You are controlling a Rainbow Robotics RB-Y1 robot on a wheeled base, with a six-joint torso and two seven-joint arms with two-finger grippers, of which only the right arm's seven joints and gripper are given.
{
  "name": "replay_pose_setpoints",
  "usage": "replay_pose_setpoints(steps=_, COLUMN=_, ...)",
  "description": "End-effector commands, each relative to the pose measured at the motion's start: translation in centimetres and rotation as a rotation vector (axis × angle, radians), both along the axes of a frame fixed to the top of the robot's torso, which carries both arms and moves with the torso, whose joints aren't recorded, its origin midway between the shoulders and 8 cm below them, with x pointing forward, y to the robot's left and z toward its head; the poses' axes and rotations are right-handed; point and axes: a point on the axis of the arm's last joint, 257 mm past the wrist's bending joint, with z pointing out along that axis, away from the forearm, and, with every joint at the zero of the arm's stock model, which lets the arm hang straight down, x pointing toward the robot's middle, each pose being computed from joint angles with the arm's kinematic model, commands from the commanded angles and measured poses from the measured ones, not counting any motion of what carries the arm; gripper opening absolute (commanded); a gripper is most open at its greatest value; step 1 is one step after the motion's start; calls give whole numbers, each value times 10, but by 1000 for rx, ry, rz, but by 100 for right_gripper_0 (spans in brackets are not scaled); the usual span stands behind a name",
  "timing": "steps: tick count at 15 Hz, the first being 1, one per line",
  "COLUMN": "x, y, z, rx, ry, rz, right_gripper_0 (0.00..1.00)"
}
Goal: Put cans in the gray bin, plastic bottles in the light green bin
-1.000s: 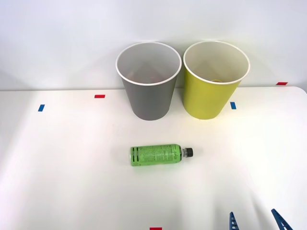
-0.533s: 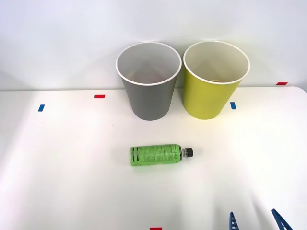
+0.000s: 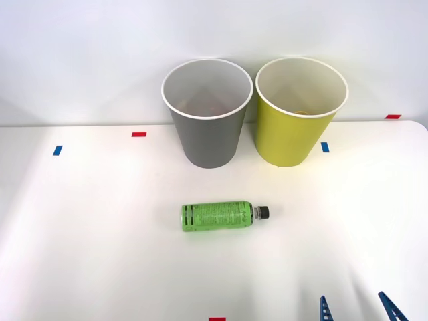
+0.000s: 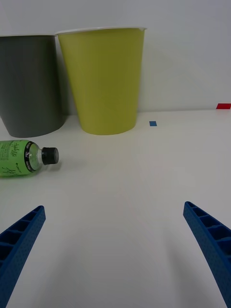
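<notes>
A bright green plastic bottle [image 3: 218, 216] with a black cap lies on its side in the middle of the white table, cap pointing right; the wrist view shows its cap end [image 4: 25, 158]. The gray bin [image 3: 206, 112] stands upright at the back, and the light green bin [image 3: 301, 110] stands just to its right; both also appear in the wrist view, gray bin [image 4: 30, 84] and light green bin [image 4: 104, 79]. My right gripper [image 3: 358, 308] is at the front right edge of the table, open, nothing between its blue fingers [image 4: 210, 243]. It is well short and to the right of the bottle.
The white table [image 3: 93, 241] carries small tape marks: red [image 3: 138, 134], blue [image 3: 57, 150], blue [image 3: 325, 147], red [image 3: 392, 116] and red at the front edge [image 3: 217, 319]. A pale wall rises right behind the bins.
</notes>
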Motion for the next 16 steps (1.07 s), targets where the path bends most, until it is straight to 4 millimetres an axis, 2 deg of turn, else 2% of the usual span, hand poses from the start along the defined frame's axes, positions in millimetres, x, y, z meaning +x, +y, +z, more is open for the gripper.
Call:
replay_pose_setpoints(steps=1, x=0, y=0, z=0, rx=0, ry=0, rz=0, right_gripper_0=100)
replay_pose_setpoints(steps=8, x=0, y=0, z=0, rx=0, ry=0, rz=0, right_gripper_0=100)
replay_pose_setpoints(steps=9, x=-1, y=-2, z=-19, rx=8, ry=42, rz=-11, right_gripper_0=100)
replay_pose_setpoints(steps=10, x=-1, y=-2, z=-23, rx=22, ry=48, rz=-17, right_gripper_0=100)
replay_pose_setpoints(steps=11, x=2, y=5, z=-26, rx=26, ry=48, rz=4, right_gripper_0=100)
replay_pose_setpoints(steps=13, x=6, y=22, z=-15, rx=22, ry=27, rz=66, right_gripper_0=100)
replay_pose_setpoints(steps=16, x=15, y=25, z=-8, rx=43, ry=78, rz=84, right_gripper_0=100)
